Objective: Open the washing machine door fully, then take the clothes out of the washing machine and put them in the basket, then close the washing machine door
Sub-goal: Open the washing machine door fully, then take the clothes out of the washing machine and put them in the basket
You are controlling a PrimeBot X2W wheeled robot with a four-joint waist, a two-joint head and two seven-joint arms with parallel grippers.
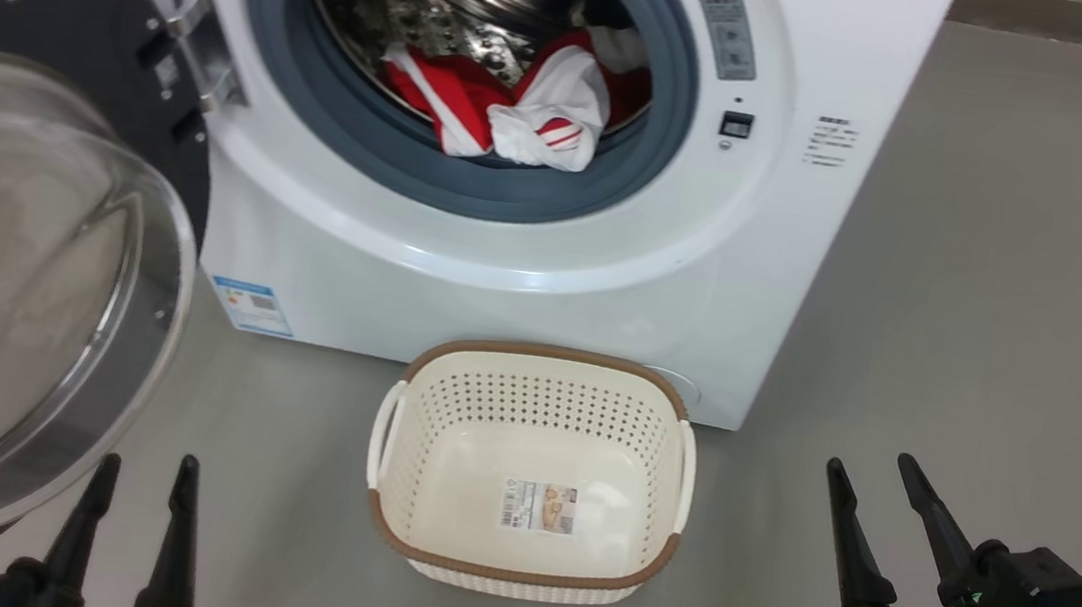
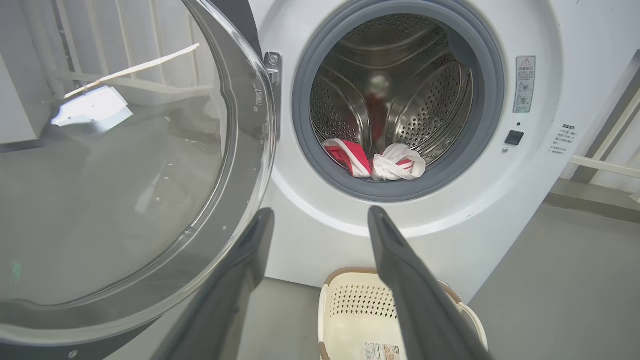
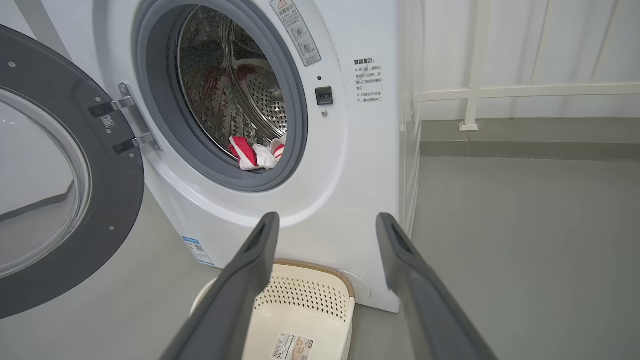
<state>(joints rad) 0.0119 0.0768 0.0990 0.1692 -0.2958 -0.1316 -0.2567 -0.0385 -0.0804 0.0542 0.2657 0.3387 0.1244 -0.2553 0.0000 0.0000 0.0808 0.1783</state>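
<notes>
At the front lip of the drum (image 1: 381,5), the clothes (image 1: 522,105) are bunched, judged soft and light; the raised white fold (image 1: 544,133) is best pinched. Left hand (image 1: 149,460) and right hand (image 1: 870,463) are spread wide, empty.

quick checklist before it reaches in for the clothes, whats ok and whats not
1. Door open, away from the opening: ok
2. Clothes in sight at the front edge of the washing machine opening: ok
3. Basket empty, on the floor below the opening: ok
4. Left gripper open, holding nothing: ok
5. Right gripper open, holding nothing: ok
6. More clothes hidden deeper inside: cannot tell
</notes>
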